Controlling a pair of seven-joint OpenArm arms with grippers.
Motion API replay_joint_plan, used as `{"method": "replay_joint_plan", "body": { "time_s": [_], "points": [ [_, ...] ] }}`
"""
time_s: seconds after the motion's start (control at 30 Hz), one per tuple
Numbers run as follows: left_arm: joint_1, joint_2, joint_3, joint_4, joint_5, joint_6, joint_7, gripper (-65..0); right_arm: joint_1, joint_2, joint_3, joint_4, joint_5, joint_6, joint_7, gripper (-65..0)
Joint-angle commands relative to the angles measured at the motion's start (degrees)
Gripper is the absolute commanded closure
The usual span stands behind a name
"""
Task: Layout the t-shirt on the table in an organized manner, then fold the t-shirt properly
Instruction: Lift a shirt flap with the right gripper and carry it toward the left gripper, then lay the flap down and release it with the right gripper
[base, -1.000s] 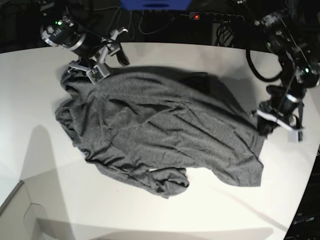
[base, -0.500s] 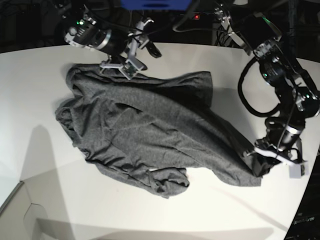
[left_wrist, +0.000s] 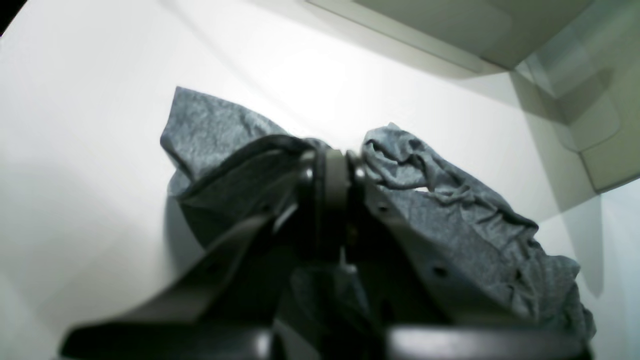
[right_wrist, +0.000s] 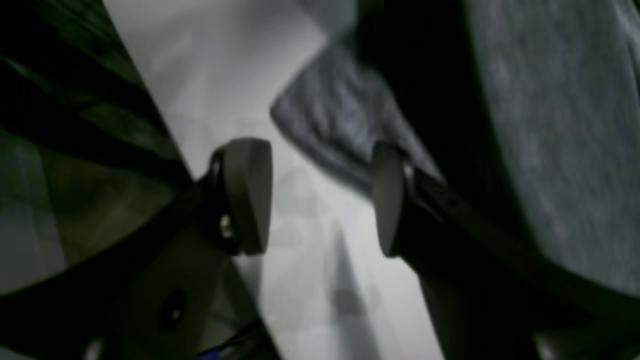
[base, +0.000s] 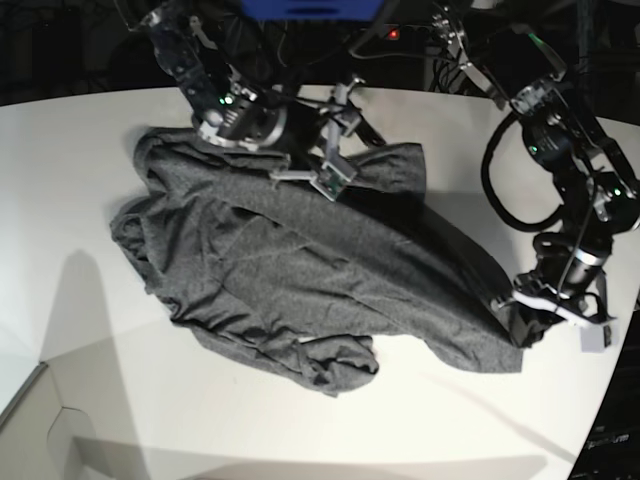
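Laying-out step: the shirt (base: 300, 280) lay rumpled on the table (base: 80, 180), its corner pinched by the left gripper (base: 522, 318), right gripper (base: 335, 140) spread empty above, next needing an edge to grasp.

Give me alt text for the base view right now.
A crumpled dark grey t-shirt sprawls across the white table. The left gripper is shut on its corner at the image's right; the right gripper, open, hovers over its far edge.

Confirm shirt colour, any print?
T-shirt is heathered dark grey, plain, no print visible. Base view shows it best.
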Motion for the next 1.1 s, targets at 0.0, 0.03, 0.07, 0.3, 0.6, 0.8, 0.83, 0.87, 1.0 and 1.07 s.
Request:
{"method": "replay_joint_plan", "body": {
  "time_s": [0.0, 0.03, 0.07, 0.3, 0.6, 0.8, 0.83, 0.87, 1.0, 1.07],
  "points": [
    [-0.95, -0.23, 0.0, 0.82, -0.98, -0.17, -1.24, 0.0, 1.17, -0.25, -0.98, -0.4, 0.58, 0.3, 1.91, -32.6],
    [-0.77, -0.23, 0.0, 0.82, -0.89, -0.17, -1.24, 0.0, 2.22, -0.25, -1.95, -1.81, 0.58, 0.3, 3.23, -32.6],
    [-0.68, -0.23, 0.0, 0.82, -0.63, -0.17, -1.24, 0.0, 3.28, -0.25, -2.83, -3.3, 0.58, 0.3, 4.37, -32.6],
    [0.11, -0.32, -0.09, 0.82, 0.87, -0.26, -1.24, 0.0, 6.09, -0.95, -3.53, -11.92, 0.58, 0.3, 12.11, -32.1],
    [0.28, -1.37, -1.32, 0.82, 0.52, -0.26, -1.24, 0.0, 5.65, -3.77, -6.61, -19.22, 0.58, 0.3, 15.1, -32.0],
    [0.28, -1.55, -2.55, 0.82, 0.43, -0.26, -1.16, 0.0, 5.91, -4.21, -11.89, -20.1, 0.5, 0.3, 15.71, -18.7],
    [0.28, -1.55, -2.73, 0.82, 0.43, -0.26, -1.16, 0.0, 5.91, -4.73, -11.89, -20.1, 0.5, 0.3, 15.71, -13.7],
    [0.28, -1.55, -2.91, 0.82, 0.43, -0.26, -1.16, 0.0, 5.91, -5.44, -11.89, -20.1, 0.5, 0.3, 15.71, -10.2],
    [1.96, -1.55, -2.91, 0.82, 0.43, -0.26, -1.16, 0.0, 5.91, -6.76, -11.8, -20.1, 0.58, 0.3, 15.71, -5.0],
    [2.83, -1.55, -2.91, 0.91, 0.43, -0.26, -1.16, 0.0, 5.56, -7.72, -11.89, -19.83, 0.58, 0.48, 15.71, -5.0]
  ]
}}
